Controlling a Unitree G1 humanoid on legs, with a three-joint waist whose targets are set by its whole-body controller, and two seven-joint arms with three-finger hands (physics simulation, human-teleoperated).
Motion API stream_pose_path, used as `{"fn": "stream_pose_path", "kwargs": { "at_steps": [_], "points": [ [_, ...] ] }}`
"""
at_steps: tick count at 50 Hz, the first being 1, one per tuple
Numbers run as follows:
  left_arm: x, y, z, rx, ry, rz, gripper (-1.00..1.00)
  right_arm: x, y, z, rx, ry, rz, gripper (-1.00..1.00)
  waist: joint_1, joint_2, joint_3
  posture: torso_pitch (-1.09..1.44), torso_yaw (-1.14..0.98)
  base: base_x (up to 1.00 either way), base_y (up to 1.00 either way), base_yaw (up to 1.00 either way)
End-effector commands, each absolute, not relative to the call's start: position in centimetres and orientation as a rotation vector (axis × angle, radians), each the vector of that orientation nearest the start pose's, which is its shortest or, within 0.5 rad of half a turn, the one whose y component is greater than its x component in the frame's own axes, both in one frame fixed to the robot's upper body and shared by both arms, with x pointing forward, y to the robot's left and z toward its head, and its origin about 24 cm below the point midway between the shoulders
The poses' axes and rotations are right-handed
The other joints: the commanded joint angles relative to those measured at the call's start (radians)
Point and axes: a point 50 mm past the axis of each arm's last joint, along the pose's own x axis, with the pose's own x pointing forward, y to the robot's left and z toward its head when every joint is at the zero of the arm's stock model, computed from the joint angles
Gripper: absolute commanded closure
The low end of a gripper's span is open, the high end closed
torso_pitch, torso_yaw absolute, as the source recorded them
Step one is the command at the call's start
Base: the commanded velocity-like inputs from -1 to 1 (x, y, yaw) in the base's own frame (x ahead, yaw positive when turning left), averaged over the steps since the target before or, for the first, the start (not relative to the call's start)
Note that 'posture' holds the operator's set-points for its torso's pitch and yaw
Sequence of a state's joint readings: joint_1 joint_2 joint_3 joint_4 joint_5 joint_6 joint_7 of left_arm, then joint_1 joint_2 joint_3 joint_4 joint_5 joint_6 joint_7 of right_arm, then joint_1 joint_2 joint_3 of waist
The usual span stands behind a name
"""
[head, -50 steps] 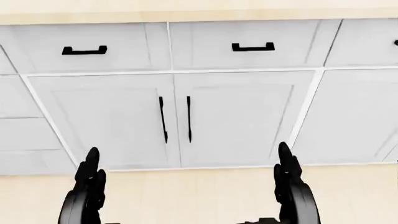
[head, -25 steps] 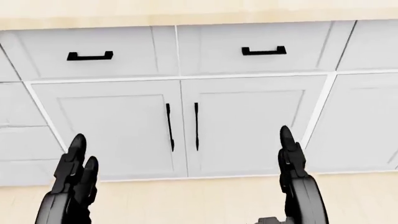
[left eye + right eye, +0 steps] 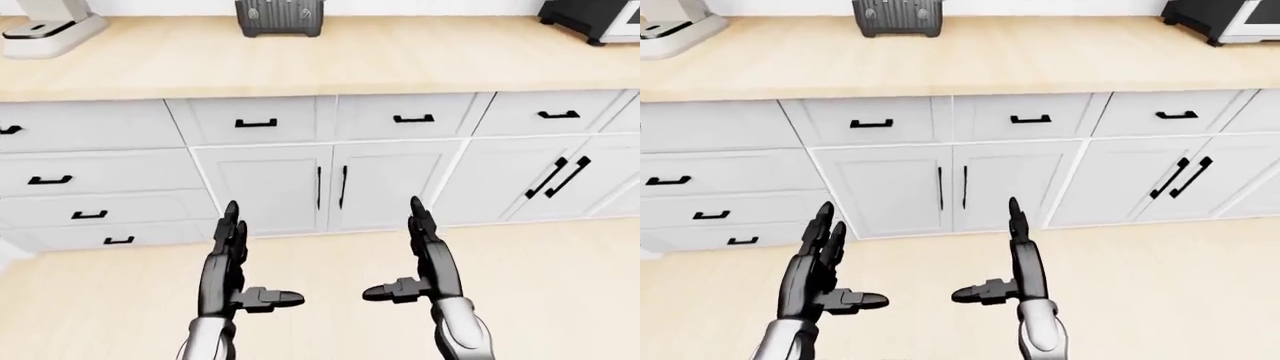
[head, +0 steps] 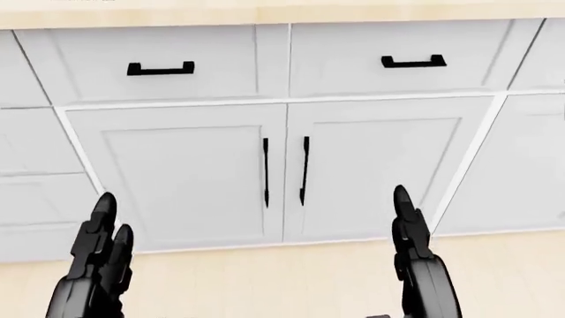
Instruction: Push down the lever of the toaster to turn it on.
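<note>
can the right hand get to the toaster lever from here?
Probably not yet. The toaster stands at the counter's far edge, top of the left-eye view; the right hand hangs low over the floor, level with the cabinet doors. Nothing blocks it.

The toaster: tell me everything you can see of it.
Only the lower part of the toaster shows, cut off by the top edge of both eye views. It is a dark grey, metal-looking box with lighter slits on its face, standing upright on the light wooden counter, above the drawers. Its lever is not visible. Nothing else touches it; both hands are far below, open.
</note>
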State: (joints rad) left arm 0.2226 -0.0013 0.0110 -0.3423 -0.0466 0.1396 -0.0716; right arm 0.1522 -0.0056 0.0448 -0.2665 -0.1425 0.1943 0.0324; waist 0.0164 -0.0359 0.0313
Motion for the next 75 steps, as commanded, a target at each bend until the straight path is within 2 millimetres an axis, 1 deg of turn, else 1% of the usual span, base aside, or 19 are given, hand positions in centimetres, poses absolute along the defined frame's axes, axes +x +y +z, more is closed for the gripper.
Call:
{"fn": "stream_pose_path", "kwargs": {
  "at_steps": [1, 3, 4, 6, 8, 14, 18, 19, 28, 32, 36, 47, 59, 60, 64, 67, 68, 72, 75],
  "points": [
    [21.1, 16.0, 7.6, -0.034, -0.08, -0.015, -1.0, 22.6, -15.1, 6.7, -0.149, -0.003, -0.005, -1.0, 0.0, 0.006, -0.018, 0.0, 0.0, 0.0, 0.0, 0.0],
    [21.0, 16.0, 7.6, -0.033, -0.082, -0.015, -1.0, 22.6, -15.1, 6.6, -0.153, 0.0, -0.007, -1.0, -0.005, 0.017, -0.037, 0.0, 0.0, 0.0, 0.11, 0.0],
    [21.0, 16.0, 7.6, -0.032, -0.082, -0.016, -1.0, 22.6, -15.1, 6.8, -0.152, 0.002, -0.008, -1.0, -0.011, 0.017, -0.017, 0.0, 0.0, 0.0, 0.28, 0.0],
    [21.1, 15.9, 7.6, -0.031, -0.081, -0.017, -1.0, 22.7, -15.1, 6.7, -0.156, 0.006, -0.008, -1.0, -0.015, -0.034, -0.004, 0.0, 0.0, 0.0, 1.0, 0.0],
    [21.0, 15.9, 7.5, -0.025, -0.079, -0.019, -1.0, 22.7, -15.1, 6.2, -0.156, 0.009, -0.01, -1.0, -0.024, -0.045, -0.009, 0.0, 0.0, 0.0, 1.0, 0.0],
    [20.8, 15.9, 7.7, -0.027, -0.087, -0.019, -1.0, 22.6, -15.1, 6.9, -0.149, 0.0, -0.006, -1.0, -0.037, -0.027, 0.02, 0.0, 0.0, 0.0, 0.82, 0.0],
    [20.8, 15.9, 7.8, -0.027, -0.088, -0.019, -1.0, 22.6, -15.1, 6.9, -0.141, -0.003, 0.0, -1.0, -0.041, 0.135, 0.01, 0.0, 0.0, 0.0, 0.0, 0.0],
    [20.8, 15.9, 7.8, -0.026, -0.088, -0.019, -1.0, 22.6, -15.1, 6.9, -0.141, -0.003, 0.0, -1.0, -0.039, 0.08, 0.019, 0.0, 0.0, 0.0, 0.0, 0.0],
    [21.6, 16.0, 7.1, -0.017, -0.072, -0.014, -1.0, 22.4, -15.2, 6.7, -0.138, -0.007, -0.002, -1.0, 0.0, -0.022, -0.007, 0.0, 0.0, 0.0, 0.0, 0.0],
    [25.6, 16.3, 5.2, -0.054, 0.021, -0.018, -1.0, 24.2, -16.1, 8.3, -0.109, -0.019, -0.009, -1.0, 0.0, 0.009, -0.017, 0.0, 0.0, 0.0, 0.0, 0.0],
    [28.5, 15.5, 11.8, -0.01, -0.034, -0.085, -1.0, 26.2, -17.2, 13.1, -0.055, -0.039, 0.054, -1.0, -0.003, 0.022, -0.042, 0.0, 0.0, 0.0, 0.0, 0.0],
    [33.6, 16.5, 21.8, 0.07, -0.07, -0.008, -1.0, 27.3, -20.1, 23.4, -0.175, -0.02, -0.003, -1.0, -0.007, 0.021, -0.046, 0.0, 0.0, 0.0, 0.0, 0.0],
    [33.5, 17.5, 24.3, 0.09, -0.101, 0.035, -1.0, 28.0, -20.2, 26.1, -0.231, 0.012, -0.013, -1.0, -0.015, 0.03, -0.05, 0.0, 0.0, 0.0, 0.04, 0.0],
    [33.3, 17.5, 24.3, 0.092, -0.099, 0.033, -1.0, 28.0, -20.1, 26.3, -0.225, 0.006, -0.002, -1.0, 0.009, 0.01, -0.034, 0.0, 0.0, 0.0, 0.0, 0.91],
    [32.8, 17.5, 25.2, 0.091, -0.115, 0.033, -1.0, 27.8, -19.9, 26.9, -0.245, 0.004, -0.001, -1.0, -0.031, 0.021, -0.009, 0.0, 0.0, 0.0, 0.0, 0.75],
    [32.3, 17.6, 25.8, 0.09, -0.127, 0.035, -1.0, 27.5, -20.0, 27.4, -0.251, 0.002, -0.005, -1.0, -0.031, 0.066, -0.018, 0.0, 0.0, 0.0, 0.0, 0.0],
    [32.1, 17.6, 25.8, 0.091, -0.131, 0.033, -1.0, 27.4, -20.0, 27.5, -0.251, 0.004, -0.005, -1.0, -0.025, 0.039, -0.011, 0.0, 0.0, 0.0, 0.0, 0.0],
    [31.9, 17.7, 26.2, 0.09, -0.138, 0.034, -1.0, 27.4, -20.0, 27.6, -0.254, 0.009, -0.005, -1.0, -0.017, 0.044, -0.038, 0.0, 0.0, 0.04, 0.0, 0.0],
    [31.9, 17.8, 26.4, 0.088, -0.141, 0.037, -1.0, 27.4, -19.9, 27.7, -0.258, 0.012, -0.005, -1.0, -0.006, 0.052, -0.008, 0.0, 0.0, 0.25, 0.0, 0.0]
  ]
}}
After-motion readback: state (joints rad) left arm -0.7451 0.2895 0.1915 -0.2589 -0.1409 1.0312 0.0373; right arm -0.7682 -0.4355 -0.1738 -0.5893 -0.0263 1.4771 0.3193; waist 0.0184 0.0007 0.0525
